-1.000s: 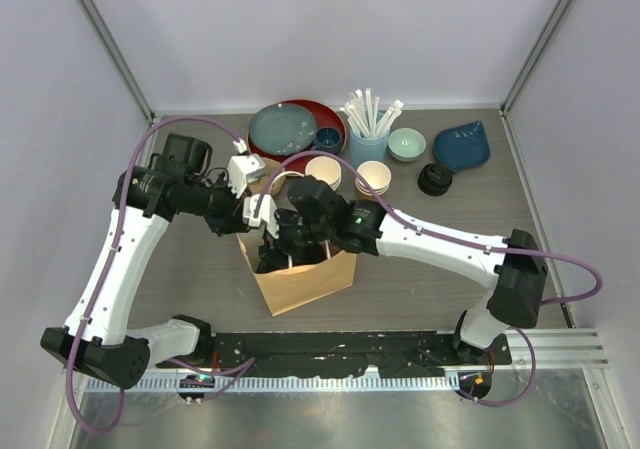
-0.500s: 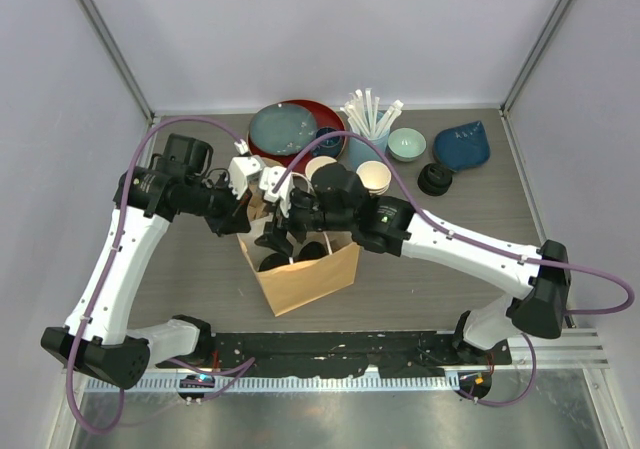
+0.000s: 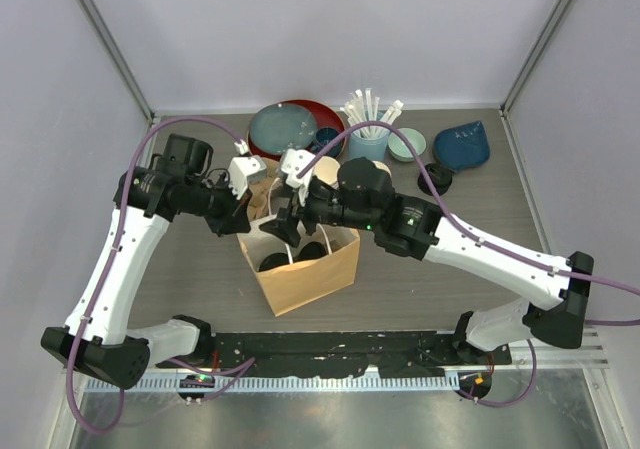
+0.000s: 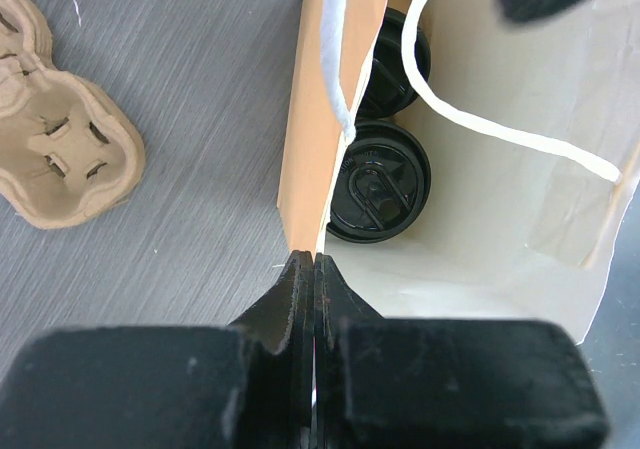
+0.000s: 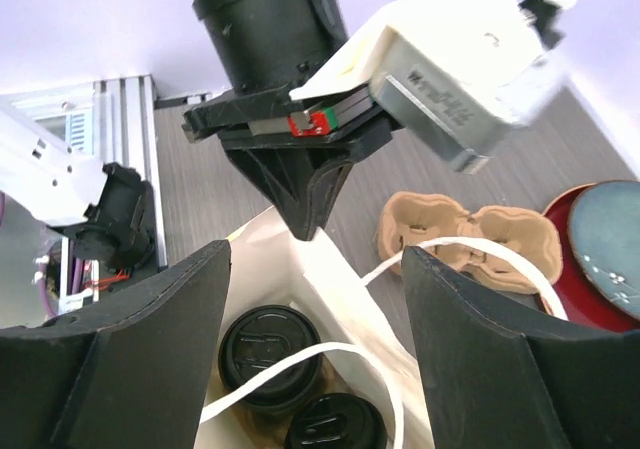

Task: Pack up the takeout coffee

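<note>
Two paper cups with round black lids stand inside the open brown paper bag (image 3: pixel 305 281); only the lids (image 3: pixel 272 262) (image 3: pixel 312 252) show, so I cannot tell the cup colours. The lids also show in the left wrist view (image 4: pixel 378 181) (image 4: pixel 395 54) and the right wrist view (image 5: pixel 268 349) (image 5: pixel 335 424). My left gripper (image 3: pixel 243 224) (image 4: pixel 314 259) is shut on the bag's left rim (image 4: pixel 305 169) and holds it open. My right gripper (image 3: pixel 288 225) (image 5: pixel 315 259) is open and empty, hovering above the bag's mouth. The bag's white handles (image 5: pixel 440 254) hang loose.
A brown cardboard cup carrier (image 4: pixel 55 139) (image 5: pixel 470 234) lies just behind the bag. Behind the bag are a red tray with a grey plate (image 3: pixel 285 129), a blue cup of straws (image 3: pixel 368 141), lidless cup stacks (image 3: pixel 325 169), a green bowl (image 3: pixel 407 145), a blue dish (image 3: pixel 460 145) and a black lid stack (image 3: pixel 435 179).
My right gripper has lifted out of the bag, open and empty, uncovering both black lids. The left gripper has kept its hold on the bag rim.
</note>
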You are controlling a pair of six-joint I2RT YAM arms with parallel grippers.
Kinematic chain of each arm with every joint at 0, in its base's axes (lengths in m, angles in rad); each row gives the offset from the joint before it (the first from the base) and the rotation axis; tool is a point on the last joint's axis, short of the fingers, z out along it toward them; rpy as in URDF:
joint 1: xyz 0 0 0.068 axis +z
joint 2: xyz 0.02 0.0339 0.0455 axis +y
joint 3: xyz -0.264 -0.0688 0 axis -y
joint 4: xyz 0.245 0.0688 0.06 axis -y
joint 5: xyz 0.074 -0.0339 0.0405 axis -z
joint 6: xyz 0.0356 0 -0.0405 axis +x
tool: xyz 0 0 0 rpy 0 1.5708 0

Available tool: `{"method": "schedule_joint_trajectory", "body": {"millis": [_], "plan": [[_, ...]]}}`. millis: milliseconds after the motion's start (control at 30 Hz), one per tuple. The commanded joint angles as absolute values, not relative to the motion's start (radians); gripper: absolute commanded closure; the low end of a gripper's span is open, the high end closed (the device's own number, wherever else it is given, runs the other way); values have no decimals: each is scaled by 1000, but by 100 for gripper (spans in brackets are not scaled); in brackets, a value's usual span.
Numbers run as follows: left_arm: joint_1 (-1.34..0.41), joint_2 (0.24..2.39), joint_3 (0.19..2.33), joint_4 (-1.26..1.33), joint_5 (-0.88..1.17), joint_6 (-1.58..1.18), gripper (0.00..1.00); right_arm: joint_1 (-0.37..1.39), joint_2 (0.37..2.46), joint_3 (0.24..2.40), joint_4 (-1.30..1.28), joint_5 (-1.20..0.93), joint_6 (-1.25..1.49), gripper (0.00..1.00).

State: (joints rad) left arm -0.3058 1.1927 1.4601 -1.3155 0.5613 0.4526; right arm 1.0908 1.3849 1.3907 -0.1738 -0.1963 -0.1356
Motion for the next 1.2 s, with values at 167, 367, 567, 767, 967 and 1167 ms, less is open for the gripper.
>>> {"method": "schedule_joint_trajectory", "body": {"millis": [167, 367, 567, 767, 967, 1167], "plan": [[-308, 1189, 1451, -1307, 574, 462, 100, 1085, 1283, 1405, -158, 89, -84, 24], [-308, 1189, 1447, -1299, 571, 456, 100, 1010, 1238, 1388, -209, 325, -20, 23], [-308, 1193, 1450, -1296, 575, 453, 100, 803, 1171, 1315, -244, 336, 83, 22], [-308, 1193, 1457, -1299, 574, 454, 100, 654, 1138, 1221, -258, 334, 135, 22], [-308, 1200, 1468, -1301, 566, 453, 100, 601, 1140, 1172, -259, 304, 143, 22], [-308, 1201, 1474, -1304, 566, 448, 95, 595, 1155, 1172, -261, 258, 135, 22]]}}
